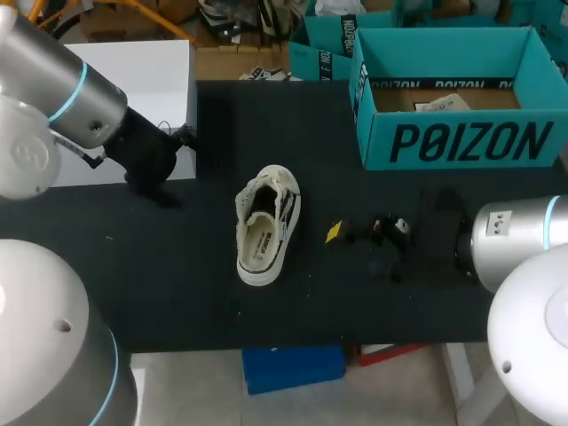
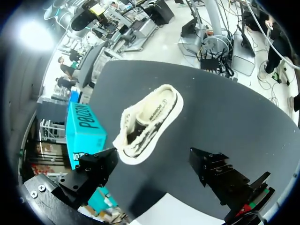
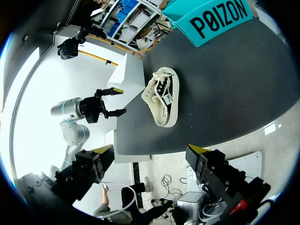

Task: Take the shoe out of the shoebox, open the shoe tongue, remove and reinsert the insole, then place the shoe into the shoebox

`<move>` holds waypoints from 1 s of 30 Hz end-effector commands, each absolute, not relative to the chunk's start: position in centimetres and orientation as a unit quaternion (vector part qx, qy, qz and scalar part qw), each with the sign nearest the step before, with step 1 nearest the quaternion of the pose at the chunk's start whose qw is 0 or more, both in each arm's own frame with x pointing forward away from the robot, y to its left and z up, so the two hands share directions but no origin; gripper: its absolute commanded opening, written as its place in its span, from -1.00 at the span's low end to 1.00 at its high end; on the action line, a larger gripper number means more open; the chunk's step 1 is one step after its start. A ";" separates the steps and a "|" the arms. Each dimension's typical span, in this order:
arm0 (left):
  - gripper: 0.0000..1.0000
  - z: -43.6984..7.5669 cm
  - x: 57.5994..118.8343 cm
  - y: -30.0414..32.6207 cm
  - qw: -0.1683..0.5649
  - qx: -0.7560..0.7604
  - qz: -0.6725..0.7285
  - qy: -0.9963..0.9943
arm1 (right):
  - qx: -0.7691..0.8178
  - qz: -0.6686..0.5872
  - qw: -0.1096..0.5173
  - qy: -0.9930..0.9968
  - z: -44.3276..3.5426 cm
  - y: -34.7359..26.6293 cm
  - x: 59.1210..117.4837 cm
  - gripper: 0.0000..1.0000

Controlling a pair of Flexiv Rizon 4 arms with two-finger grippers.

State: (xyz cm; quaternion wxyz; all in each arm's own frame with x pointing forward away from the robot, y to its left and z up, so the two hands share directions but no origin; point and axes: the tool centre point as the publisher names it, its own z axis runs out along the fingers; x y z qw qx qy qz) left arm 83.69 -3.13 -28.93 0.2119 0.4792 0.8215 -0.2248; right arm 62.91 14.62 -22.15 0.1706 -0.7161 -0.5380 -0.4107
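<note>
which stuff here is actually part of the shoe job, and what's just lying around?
Job:
- shoe, out on the table
- insole, in the shoe
- shoebox
- left gripper and right gripper, both open and empty

Lying about:
- paper in the shoebox
- white block by the table's left edge

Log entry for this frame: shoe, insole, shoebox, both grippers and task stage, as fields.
shoe: white, upright on its sole on the black table, outside the box, touched by neither gripper
insole: visible inside the shoe
shoebox: teal, open, at the table's far right, paper inside
left gripper: open, empty, shoe ahead of it
right gripper: open, empty, shoe ahead of it
stage: shoe out of the box; cannot tell whether the insole step is done
</note>
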 end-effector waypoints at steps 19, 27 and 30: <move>1.00 -26.9 81.4 2.3 0.241 0.435 -0.227 0.837 | -0.660 -0.436 0.218 -0.572 -20.7 14.1 65.9 1.00; 1.00 -26.9 81.4 2.3 0.241 0.435 -0.227 0.837 | -0.638 -0.304 0.217 -0.673 -19.0 13.6 70.8 1.00; 1.00 -26.9 81.4 2.3 0.241 0.435 -0.227 0.837 | -0.631 -0.241 0.218 -0.704 -18.7 13.7 71.9 1.00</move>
